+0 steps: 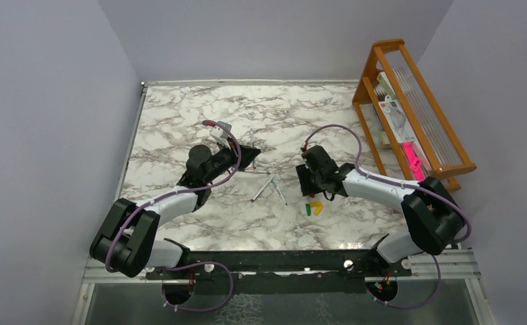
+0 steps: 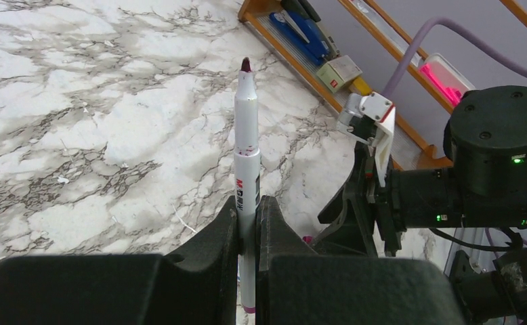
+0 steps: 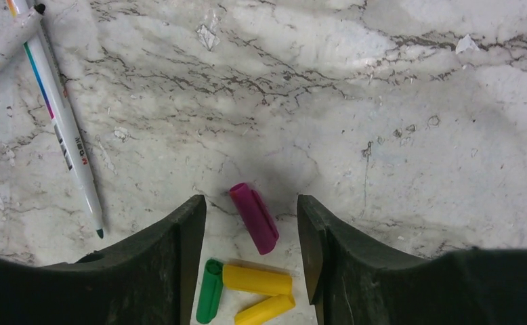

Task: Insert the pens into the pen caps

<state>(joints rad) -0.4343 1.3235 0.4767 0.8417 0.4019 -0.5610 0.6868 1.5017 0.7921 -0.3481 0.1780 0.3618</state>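
Although the right gripper [image 3: 250, 201] hangs low over the caps, we find it holding nothing: its jaws stand apart and neither finger touches anything. Nearest the arm bases lie a green cap [image 3: 211, 291] and two yellow caps [image 3: 257, 279], bunched together on the table [image 1: 179, 128]. The green one touches the upper yellow, and the two yellows meet at one end. Just beyond them the magenta cap [image 3: 255, 218] lies on its side, tilted, between the right gripper's fingers and just beside the upper yellow cap.

Further out and to the left, three loose pens [image 1: 262, 189] rest flat on the marble. Two meet at their far ends in a narrow V, and the third lies crosswise just beyond. The right wrist view shows a teal-tipped pen [image 3: 64, 135] and a black-tipped pen [image 3: 0, 44], both uncapped.

Beyond these, the left gripper [image 2: 248, 203] is clamped on the fourth pen [image 2: 246, 135]. This pen lies crosswise between the fingers — its bare dark-red tip points to the back of the table, and its magenta tail shows behind the grip. We cannot tell how high it sits above the table.

Farthest, at the right rear of the table, a wooden rack [image 1: 410, 101] holds stationery, a bright pink item among it.
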